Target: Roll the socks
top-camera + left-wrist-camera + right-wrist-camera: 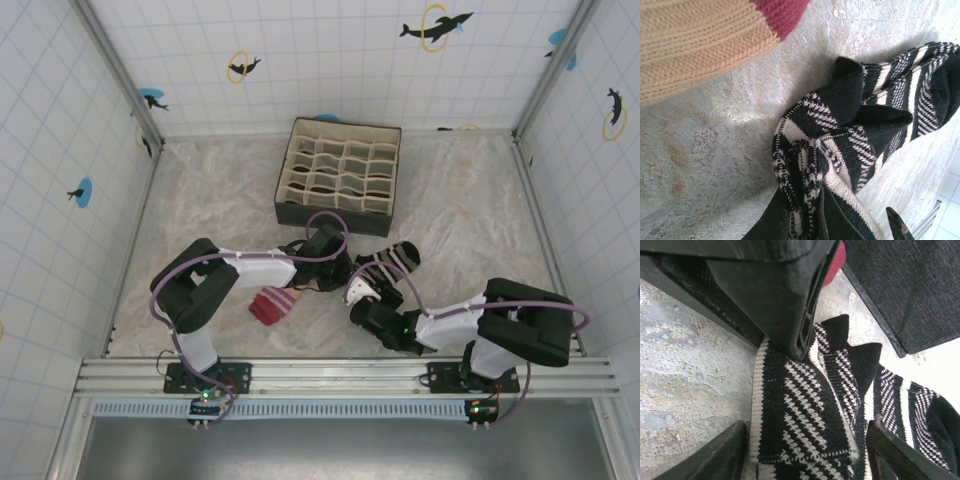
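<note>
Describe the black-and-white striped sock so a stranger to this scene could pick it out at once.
Find the dark fabric divider box at the back of the marbled table. Just in front of its near right corner lies the black-and-white striped fabric sock. The peach and dark red knit sock to its left has no black.

The peach sock (pixel 273 304) lies flat near the tabletop's (pixel 220 190) near edge, the black-and-white striped sock (pixel 392 259) crumpled to its right.

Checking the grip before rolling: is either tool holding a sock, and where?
The left tool pinches the black-and-white striped sock at its bunched end; the right tool straddles it, open, holding nothing.
</note>
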`<action>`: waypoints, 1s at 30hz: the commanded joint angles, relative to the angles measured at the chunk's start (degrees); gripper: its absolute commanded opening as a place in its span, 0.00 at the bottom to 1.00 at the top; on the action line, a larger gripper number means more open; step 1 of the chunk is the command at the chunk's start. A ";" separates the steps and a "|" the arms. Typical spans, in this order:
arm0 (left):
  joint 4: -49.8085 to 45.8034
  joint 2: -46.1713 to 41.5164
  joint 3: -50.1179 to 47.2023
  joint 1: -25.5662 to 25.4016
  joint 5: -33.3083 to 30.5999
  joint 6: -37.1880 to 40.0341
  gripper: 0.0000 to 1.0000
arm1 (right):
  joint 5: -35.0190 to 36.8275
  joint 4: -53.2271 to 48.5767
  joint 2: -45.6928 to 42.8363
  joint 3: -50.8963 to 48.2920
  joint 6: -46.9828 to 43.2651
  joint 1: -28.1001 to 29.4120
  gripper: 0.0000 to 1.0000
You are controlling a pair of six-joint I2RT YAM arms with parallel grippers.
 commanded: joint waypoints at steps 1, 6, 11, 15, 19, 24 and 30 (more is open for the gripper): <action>-5.35 -0.23 -1.43 0.29 0.75 1.85 0.00 | 0.26 1.78 2.02 0.91 -0.03 -0.49 0.60; -5.31 -0.23 -1.65 0.51 1.28 1.95 0.00 | -3.66 1.75 2.49 -0.07 2.13 -2.17 0.40; -4.34 -1.24 -2.51 0.77 1.35 1.02 0.29 | -9.90 2.22 0.60 -3.02 5.43 -5.05 0.14; -4.05 -2.47 -2.84 0.99 1.35 0.82 0.45 | -14.20 1.81 -1.23 -5.05 8.17 -7.29 0.05; -4.45 -3.78 -2.56 1.15 0.30 0.96 0.59 | -22.17 1.06 -3.16 -6.59 11.51 -11.52 0.02; -5.81 -5.47 -1.85 1.21 -2.19 1.68 0.81 | -30.49 -0.87 -4.88 -7.15 13.76 -16.05 0.00; -0.02 -9.69 -4.13 1.21 -3.74 3.40 0.82 | -43.41 -0.78 -5.46 -8.43 17.04 -23.08 0.00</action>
